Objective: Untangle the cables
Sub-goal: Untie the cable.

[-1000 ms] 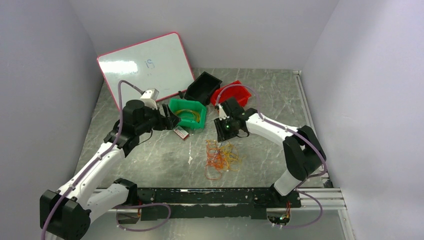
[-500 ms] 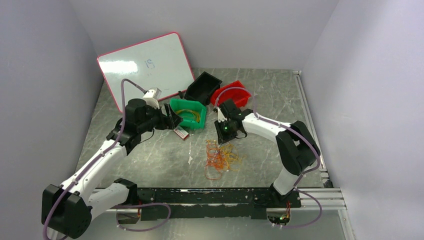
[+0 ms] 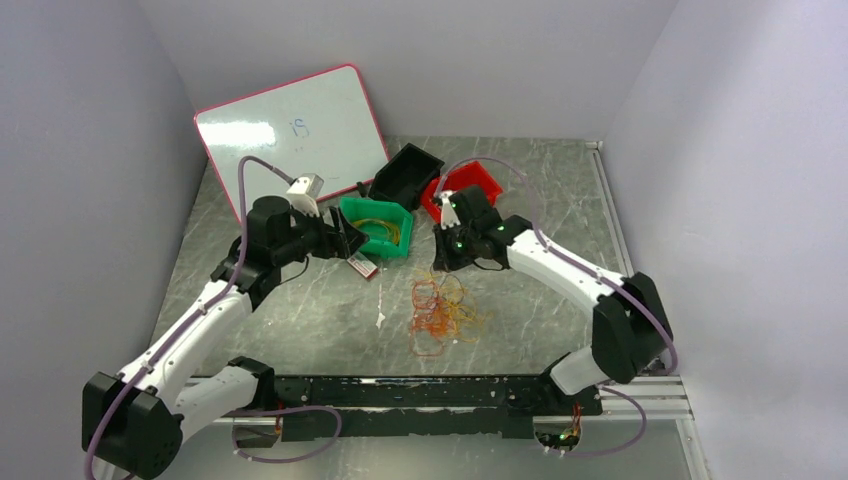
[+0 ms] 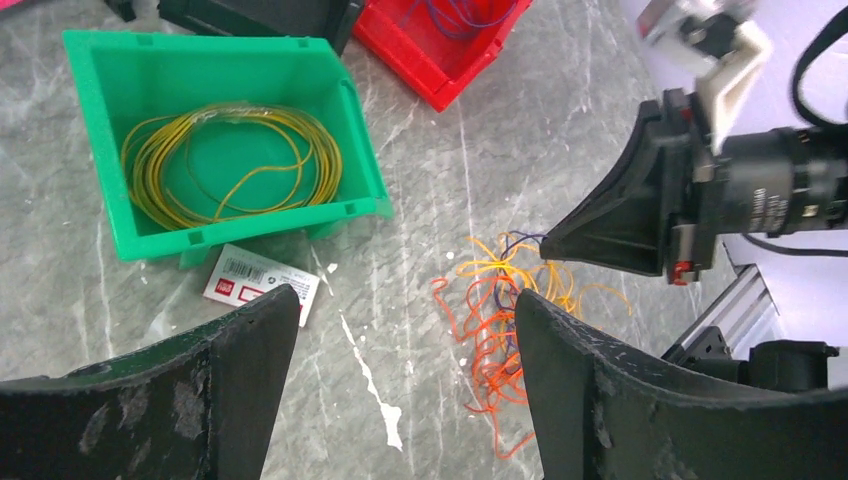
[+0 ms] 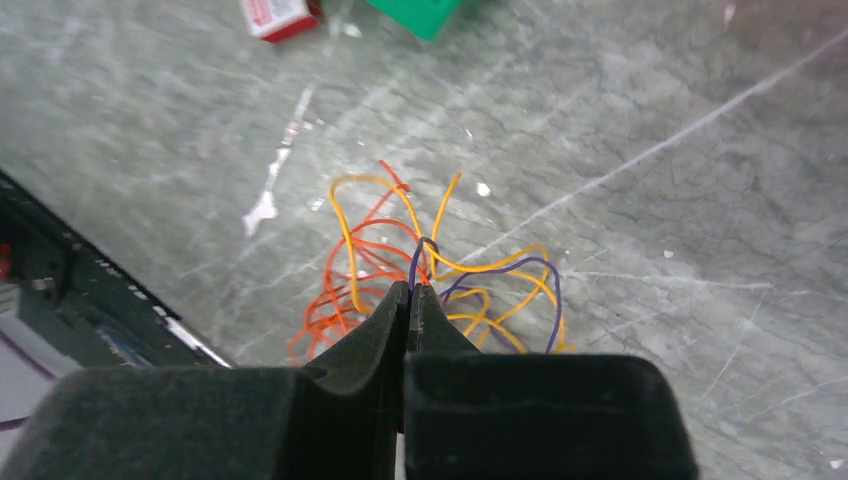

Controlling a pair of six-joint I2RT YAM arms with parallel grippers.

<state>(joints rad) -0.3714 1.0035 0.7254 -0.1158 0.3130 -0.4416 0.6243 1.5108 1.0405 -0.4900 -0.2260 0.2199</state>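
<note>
right gripper (image 5: 408, 292): mine, pinched fully together, and as far as my wrist view shows it's got one purple cable (image 5: 413, 260) nipped right at the tips, over the top edge of the pile

left gripper (image 4: 405, 310): spread wide, holding nothing, hanging over the tabletop (image 3: 300, 310) just beside the green bin (image 4: 90, 130)

the cables (image 3: 440, 312): a loose knot of orange, yellow and purple loops lying flat mid-tabletop, between the two arms and nearer the bases than the bins

done so far: one yellow coil (image 4: 230, 112) sits neatly inside the green bin, and the red bin (image 4: 440, 75) has a few purple strands (image 4: 450, 15) in it, so I'd guess we're sorting by colour and two colours have got started

black bin (image 3: 405, 172): tilted up at the back next to the red one; can't see what's in it

left to do: honestly most of it. The orange and yellow loops are crossed over each other, and the purple one I'm gripping threads through them

progress guess: early to middle, not close to finished

what the next bit needs: a slow lift so the purple slides free without dragging the whole clump up; the other gripper would have to move over to pin the pile if it does
</note>
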